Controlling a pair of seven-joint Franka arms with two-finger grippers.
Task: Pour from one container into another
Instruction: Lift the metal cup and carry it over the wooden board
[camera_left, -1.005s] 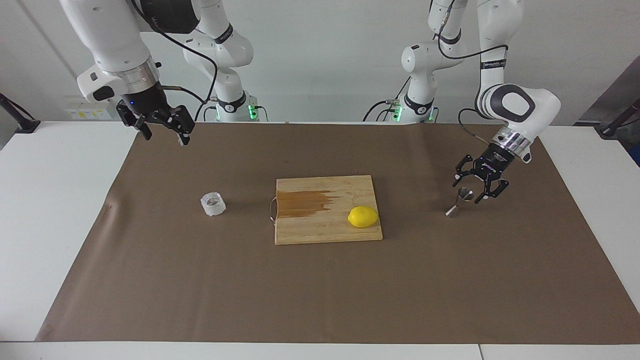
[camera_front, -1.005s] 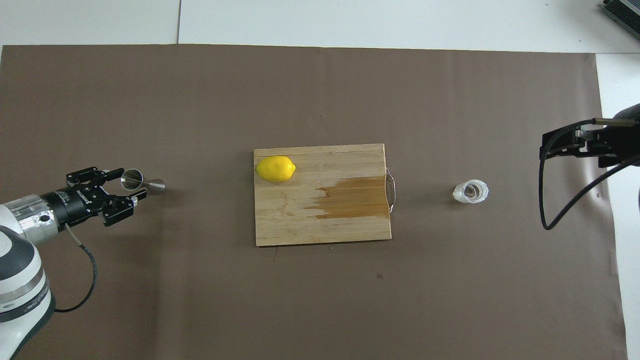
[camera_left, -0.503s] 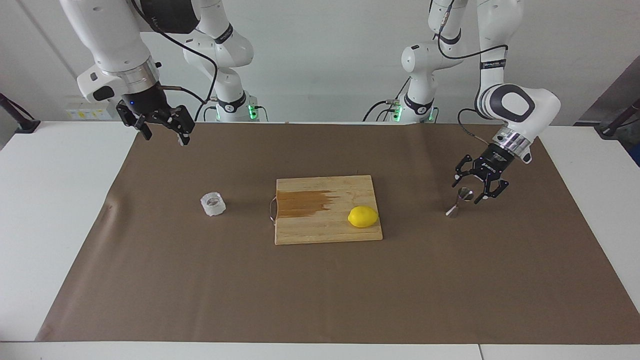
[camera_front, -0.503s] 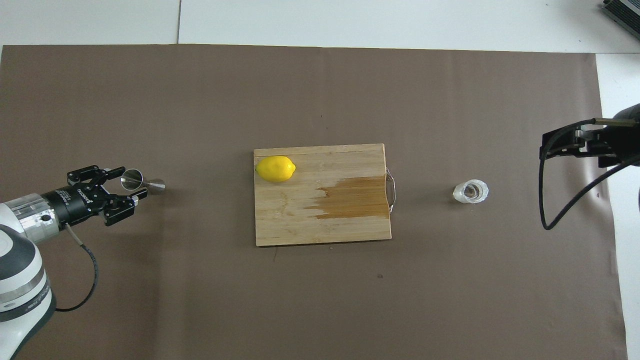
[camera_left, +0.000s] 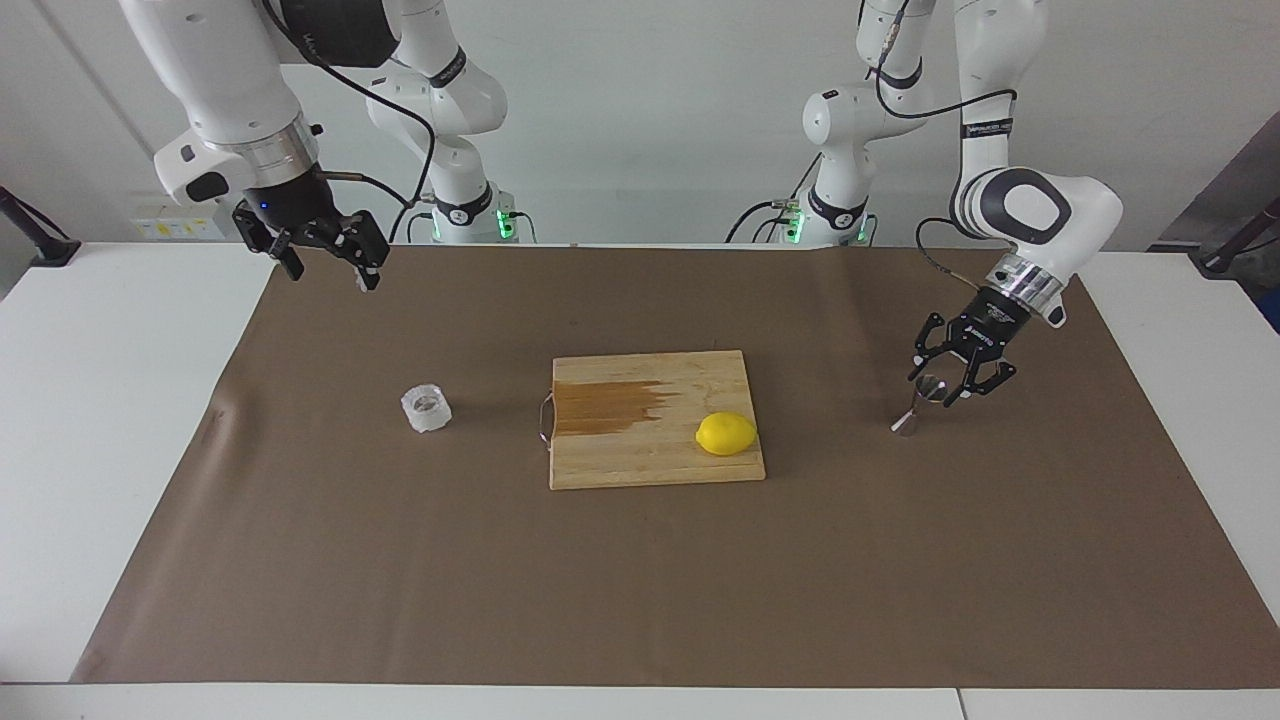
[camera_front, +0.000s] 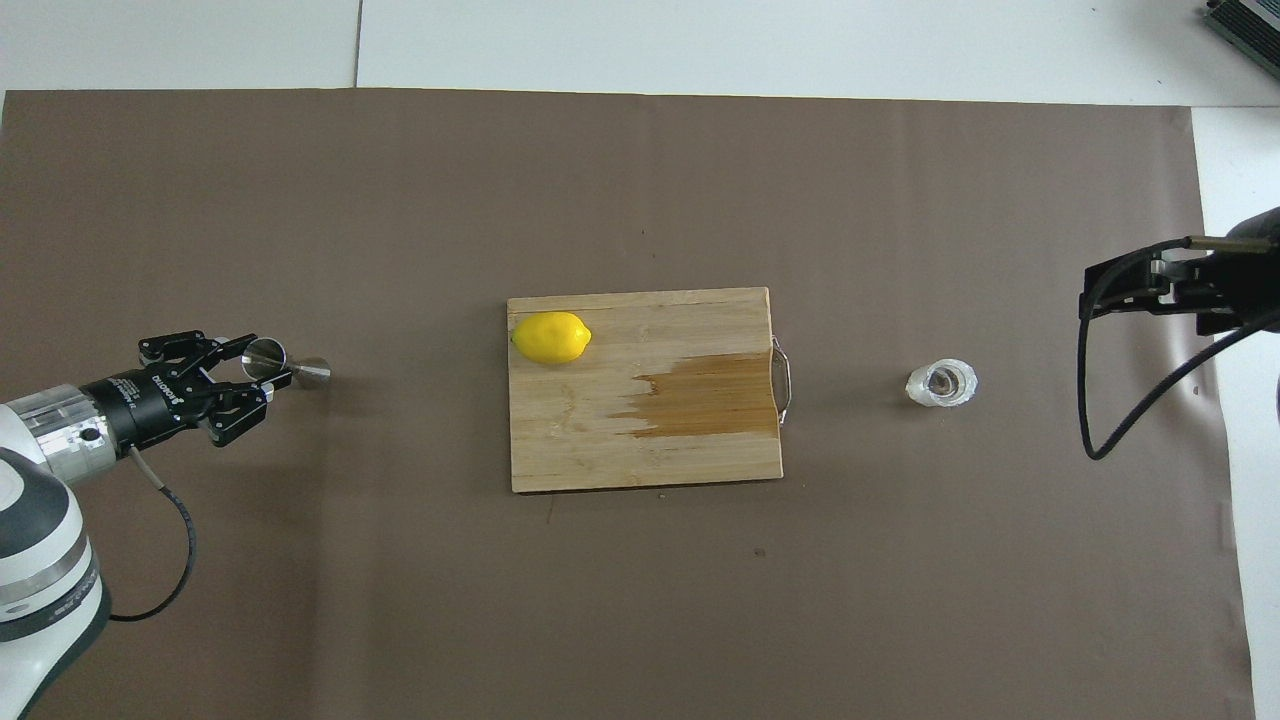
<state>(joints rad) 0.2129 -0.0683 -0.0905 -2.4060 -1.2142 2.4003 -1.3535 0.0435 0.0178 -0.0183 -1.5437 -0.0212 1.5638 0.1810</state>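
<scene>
The small ribbed translucent cup (camera_left: 426, 407) (camera_front: 941, 384) stands on the brown mat toward the right arm's end, beside the cutting board's handle. The steel jigger (camera_left: 908, 420) (camera_front: 312, 372) stands on the mat toward the left arm's end. My left gripper (camera_left: 945, 388) (camera_front: 258, 368) comes at it slantwise, and its fingertips press on the jigger's upper cone from both sides. My right gripper (camera_left: 330, 262) (camera_front: 1140, 290) hangs open and empty above the mat's edge at the right arm's end, well apart from the cup.
A wooden cutting board (camera_left: 640, 455) (camera_front: 600, 440) with a dark wet stain lies mid-table between cup and jigger. A yellow lemon (camera_left: 726, 433) (camera_front: 551, 337) rests on its corner toward the left arm's end. The brown mat (camera_left: 640, 580) covers most of the table.
The left gripper's fingers have closed in from a wide stance onto the jigger's upper cone. The right arm, cup, lemon and board have not moved.
</scene>
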